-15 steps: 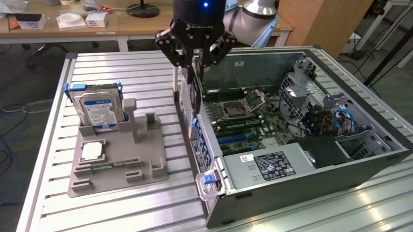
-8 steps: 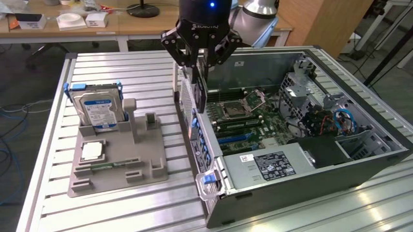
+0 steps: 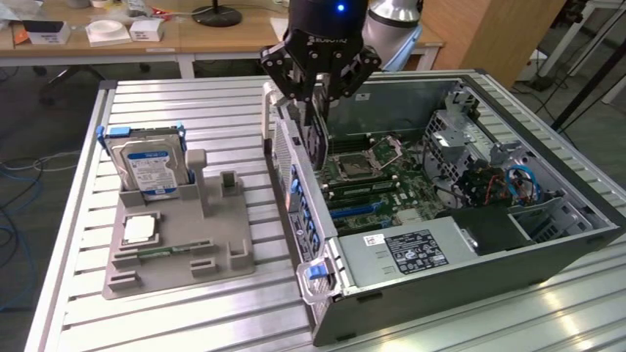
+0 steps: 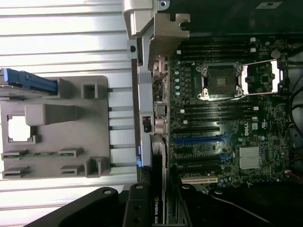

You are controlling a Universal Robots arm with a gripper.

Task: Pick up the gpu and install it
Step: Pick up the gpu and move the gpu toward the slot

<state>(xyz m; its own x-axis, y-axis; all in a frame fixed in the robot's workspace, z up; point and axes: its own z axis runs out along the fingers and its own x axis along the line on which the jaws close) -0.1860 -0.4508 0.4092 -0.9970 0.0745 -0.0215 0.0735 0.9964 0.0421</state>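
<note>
The gpu [image 3: 318, 139], a thin dark card, hangs edge-down over the open computer case [image 3: 547, 242], close to the case's rear wall. My gripper [image 3: 318, 99] is shut on the card's upper edge. In the wrist view the gpu [image 4: 158, 210] shows a white printed label, seen edge-on between my black fingers [image 4: 135, 208]. It lies in line with the rear bracket strip [image 4: 144, 127]. The motherboard [image 4: 222, 123], with its blue slots [image 4: 199, 140] and empty processor socket [image 4: 221, 82], lies below. The card hangs above the board and is apart from the slots.
A grey parts holder [image 3: 176, 249] stands on the slatted table at the exterior view's left. It carries an upright silver hard drive [image 3: 146, 165], a square chip [image 3: 140, 229] and a green memory stick [image 3: 161, 251]. A power supply [image 3: 411, 253] and cables [image 3: 509, 183] fill the case's near end.
</note>
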